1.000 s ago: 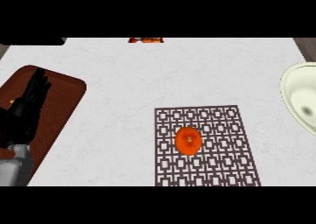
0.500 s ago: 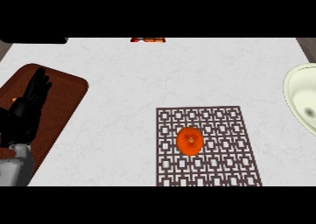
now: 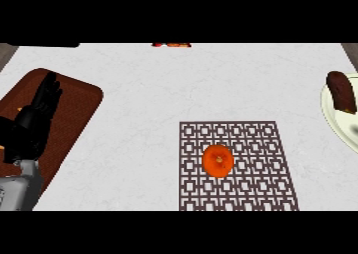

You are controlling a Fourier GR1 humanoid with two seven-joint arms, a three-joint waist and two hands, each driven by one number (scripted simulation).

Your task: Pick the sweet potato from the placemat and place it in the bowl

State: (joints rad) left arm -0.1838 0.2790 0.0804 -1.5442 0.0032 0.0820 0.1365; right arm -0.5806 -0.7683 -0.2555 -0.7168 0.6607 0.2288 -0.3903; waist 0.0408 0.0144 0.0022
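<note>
Orange fruit (image 3: pixel 218 159): lies near the middle of the placemat, slightly left of centre, long axis running up and down the head view. Nothing touches it.
Placemat (image 3: pixel 269 144): dark brown lattice, flat on the counter. Its near end reaches the view's lower edge, so the fruit sits within easy reach of either arm.
Bowl (image 3: pixel 344 135): cream, right of the placemat and a little beyond its far end, cut off by the view's right edge. A strip of bare counter lies between the two. The brown sweet potato shows at its far left part.
Right hand (image 3: pixel 341 93): out of view. I cannot tell how far open it is. It holds nothing visible. Being on the bowl's side, it is likely the hand for this pick.
Left hand (image 3: pixel 29 126): well left of the placemat, over the board, fingers straight and pointing away from the robot, holding nothing. It is resting, out of the way.
Board (image 3: pixel 77 106): reddish-brown with rounded corners, well left of the placemat.
Counter (image 3: pixel 174 84): white and marbled, carrying everything.
Small red and orange item (image 3: pixel 172 44): far beyond the placemat at the counter's back edge, too cropped to name.
Stage: the pick is already made.
</note>
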